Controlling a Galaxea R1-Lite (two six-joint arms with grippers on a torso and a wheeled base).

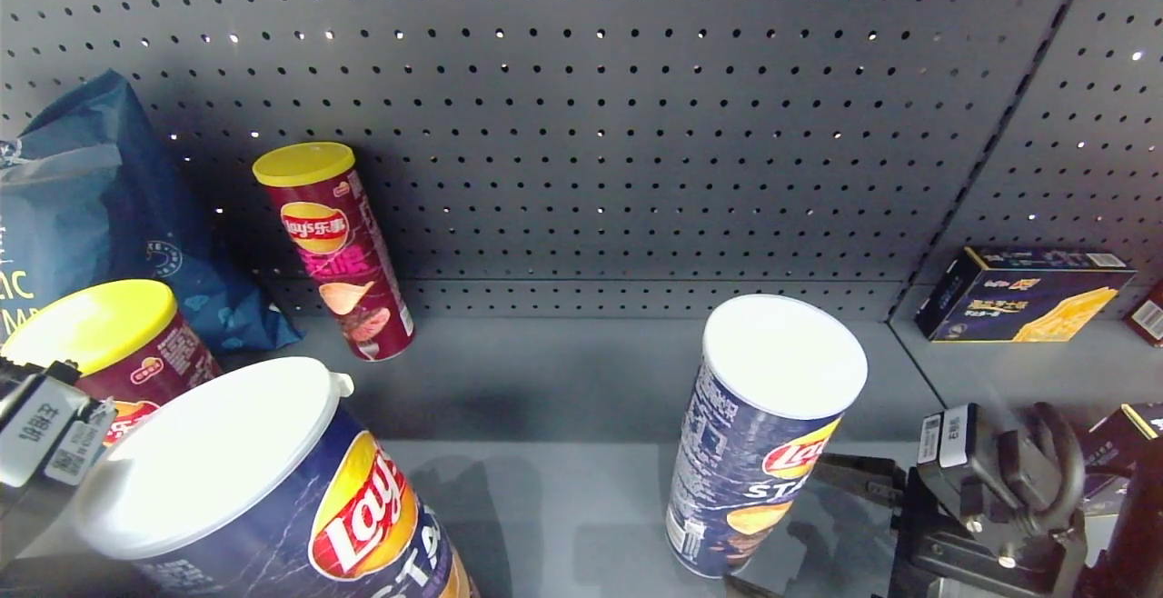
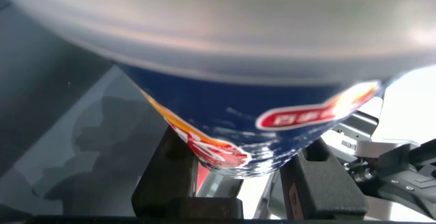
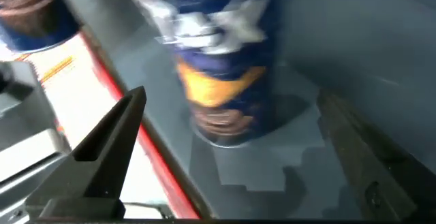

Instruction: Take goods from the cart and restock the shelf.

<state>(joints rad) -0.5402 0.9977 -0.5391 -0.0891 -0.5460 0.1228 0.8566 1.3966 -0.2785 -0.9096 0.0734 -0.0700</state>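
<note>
Closest to my head camera is the blue can (image 1: 273, 489) with the white lid, at the front left of the shelf (image 1: 545, 398). My left gripper (image 2: 243, 180) has it: the two dark fingers (image 2: 167, 176) press against opposite sides of the can low on its body, jaws pinching it. Its long axis runs up and down, lid up toward the camera, label facing me. I cannot tell whether its base rests on the shelf.

At the front right, the second blue can (image 1: 763, 434) stands upright on the shelf, white lid on top. My right gripper (image 3: 231, 98) sits low beside it with the jaws spread wide. Its tips are near the can's base, one to each side, and neither touches.

Behind the held can stands a red can (image 1: 118, 343) with a yellow lid. Another red can (image 1: 336, 253) stands by the pegboard wall (image 1: 591, 125). A dark blue bag (image 1: 91, 207) leans at the far left. On the neighbouring bay to the right lies a dark box (image 1: 1022, 294).
</note>
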